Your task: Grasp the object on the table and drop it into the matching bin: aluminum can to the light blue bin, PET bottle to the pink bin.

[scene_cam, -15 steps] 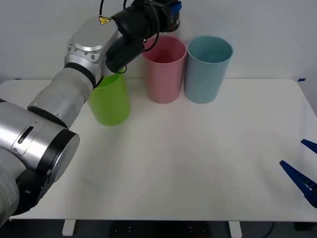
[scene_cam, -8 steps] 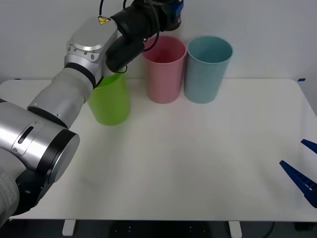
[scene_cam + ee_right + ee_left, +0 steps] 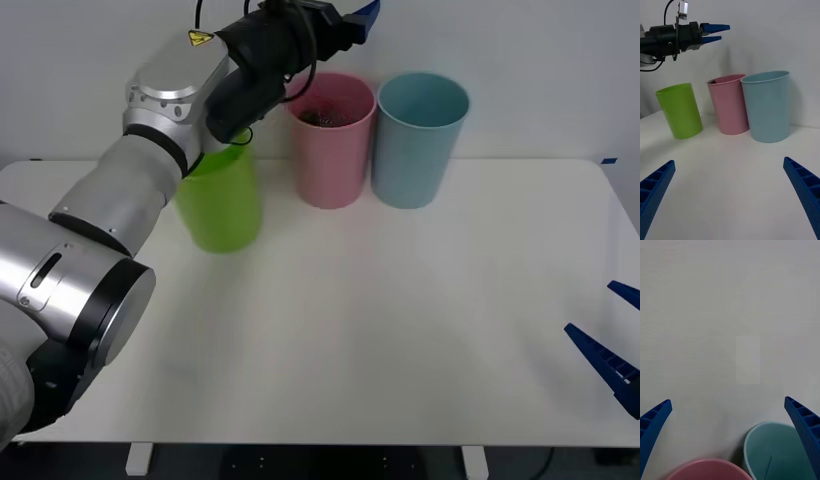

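No words or numbers are legible; a yellow triangular warning sign point(image 3: 201, 38) marks the left arm point(image 3: 165, 110).

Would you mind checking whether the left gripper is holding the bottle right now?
No, the left gripper hangs open and empty above the pink bin, where a dark object lies inside.

The robot's left arm reaches forward and high, its silver-and-black wrist level, the left blue ribbed gripper point(image 3: 717, 32) spread apart above the tall pink plastic bin point(image 3: 332, 140). The right blue gripper point(image 3: 612, 345) rests low, far right of that bin, fingers apart.
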